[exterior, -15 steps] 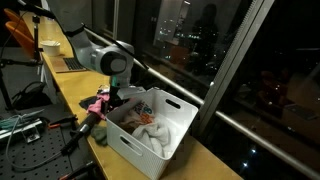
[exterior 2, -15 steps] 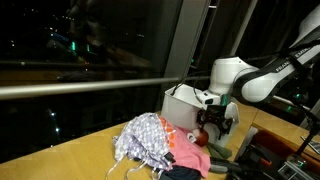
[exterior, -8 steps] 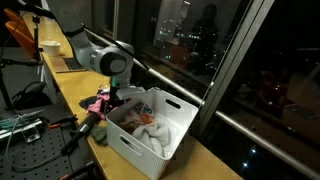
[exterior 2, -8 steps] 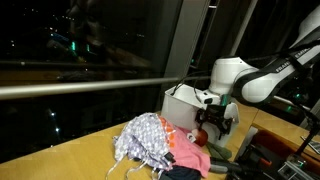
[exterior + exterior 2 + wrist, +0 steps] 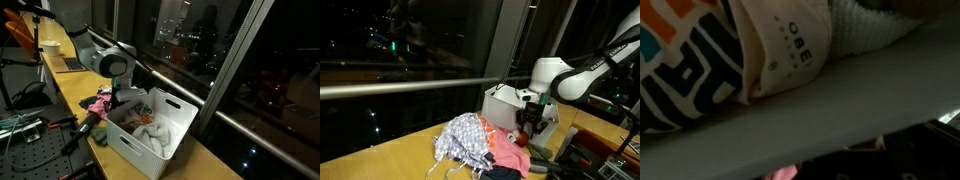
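Hardly shifted from a second ago, the black gripper (image 5: 530,119) still hangs at the rim of the white slotted plastic laundry basket (image 5: 152,150), jaws about half open, whether they are moving impossible to tell, beside the pink-and-patterned heap of garments (image 5: 470,140) on the wooden counter (image 5: 68,90), the basket's wall crossing the wrist view.

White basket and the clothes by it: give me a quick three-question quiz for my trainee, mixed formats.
1. True or false: the white basket is empty.
2. Where is the gripper? A: at the basket's edge, by the pink cloth. B: against the window glass. C: down on the floor.
3. Fill in: the patterned cloth lies ___ the basket (inside/outside).
Key: 1 false, clothes lie in it; 2 A; 3 outside.
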